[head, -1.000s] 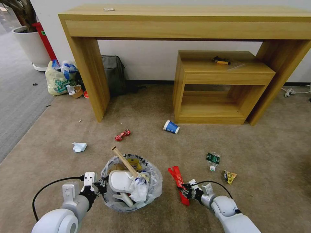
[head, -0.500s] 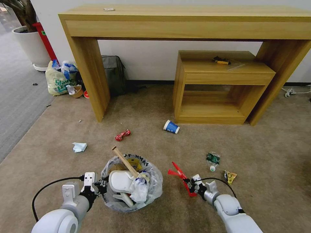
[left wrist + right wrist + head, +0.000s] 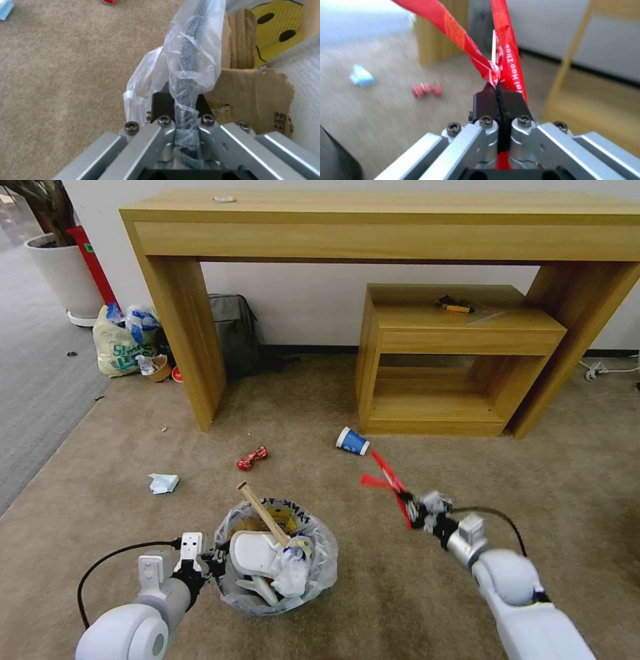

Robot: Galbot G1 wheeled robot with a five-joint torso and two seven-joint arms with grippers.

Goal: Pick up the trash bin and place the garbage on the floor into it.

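trash bin [image 3: 277, 567] rim clamped by left hand [image 3: 208, 565], red wrapper [image 3: 390, 485] pinched in right hand [image 3: 415, 512], held above the floor [image 3: 100, 527]

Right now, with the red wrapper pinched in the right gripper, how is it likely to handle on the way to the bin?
Probably floppy and very light: the red wrapper folds into two thin strips splaying from the right gripper. It looks glossy, so it may slip. The left gripper holds the trash bin by its rim.
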